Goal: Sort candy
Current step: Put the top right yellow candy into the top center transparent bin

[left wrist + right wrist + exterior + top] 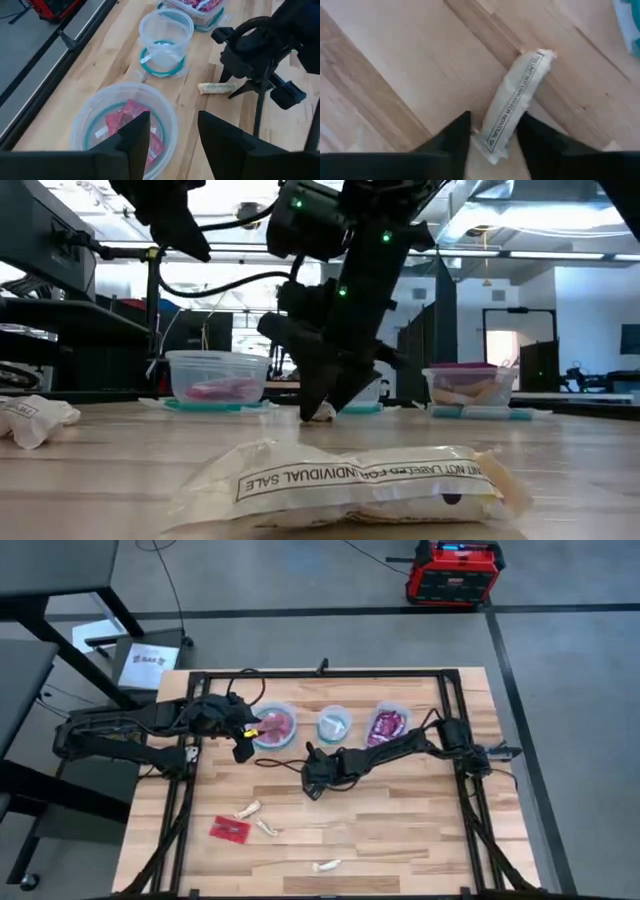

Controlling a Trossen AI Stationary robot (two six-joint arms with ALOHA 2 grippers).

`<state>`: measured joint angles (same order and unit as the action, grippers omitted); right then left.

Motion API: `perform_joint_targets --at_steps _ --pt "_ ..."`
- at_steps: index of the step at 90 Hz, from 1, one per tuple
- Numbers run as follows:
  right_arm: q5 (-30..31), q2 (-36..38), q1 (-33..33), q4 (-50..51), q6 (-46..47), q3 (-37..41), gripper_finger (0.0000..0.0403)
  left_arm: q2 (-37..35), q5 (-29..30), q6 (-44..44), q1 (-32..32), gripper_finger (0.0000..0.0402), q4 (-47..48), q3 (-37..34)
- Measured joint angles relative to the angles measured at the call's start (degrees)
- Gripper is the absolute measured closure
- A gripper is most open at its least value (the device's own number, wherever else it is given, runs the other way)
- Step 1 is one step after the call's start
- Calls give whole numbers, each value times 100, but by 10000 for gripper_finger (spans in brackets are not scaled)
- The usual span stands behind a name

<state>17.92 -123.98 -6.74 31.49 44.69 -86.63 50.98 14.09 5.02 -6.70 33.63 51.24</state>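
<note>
Three clear tubs sit in a row at the far side of my wooden table (400, 830). The left tub (275, 727) is round and has red candy (131, 120) in it. The middle tub (334, 724) is round too, and I can see only a bit of white in it. The right tub (387, 724) holds purple candy (386, 726).

My right gripper (492, 131) is down low at the middle of the table, just near of the middle tub. Its two dark fingers are spread apart. A white candy stick (515, 102) lies flat on the wood, and its end sits between my fingertips. The fingers are on each side of it, but I cannot tell if they touch it. The stick has not left the table.

My left gripper (172, 132) hangs over the near rim of the left tub. Its fingers are spread too, and nothing is in them.

More candy lies on the near part of the table. A flat red packet (230, 829) is on the left. Two small white sticks are close to it, one (248, 809) a bit farther off and one (266, 828) just to its right. Another white stick (326, 865) is by the near edge, well apart from the rest. From table height, that last one looks big and close, with black letters on its wrapper (345, 480).
</note>
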Motion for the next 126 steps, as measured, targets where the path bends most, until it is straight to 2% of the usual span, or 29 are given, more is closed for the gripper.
perform_joint_targets --at_steps 4,22,34,45,62,82,103,115,126 --pt "-5 5 0 6 -146 2 367 0 0 -20 0 251 7 0" --pt "43 191 -57 638 -672 -465 367 0 -1 -66 0 251 28 0" --pt "698 856 35 1198 -1175 -928 367 0 -2 -121 0 251 33 0" --pt "1248 1399 458 1590 -1512 -963 368 0 -2 -134 0 251 42 0" --pt "945 1757 1354 2113 -1623 -970 368 0 -7 -134 0 251 67 2" --pt "517 1580 1655 2378 -1436 -798 325 0 -7 -131 0 251 352 2" --pt "377 1625 1370 2392 -1308 -771 242 0 -7 -207 0 251 300 2" --pt "-367 1621 1070 2482 -1144 -769 196 0 -7 -200 0 251 313 2" --pt "-1101 1619 275 2179 -1287 -772 172 0 -7 -192 0 251 330 2"
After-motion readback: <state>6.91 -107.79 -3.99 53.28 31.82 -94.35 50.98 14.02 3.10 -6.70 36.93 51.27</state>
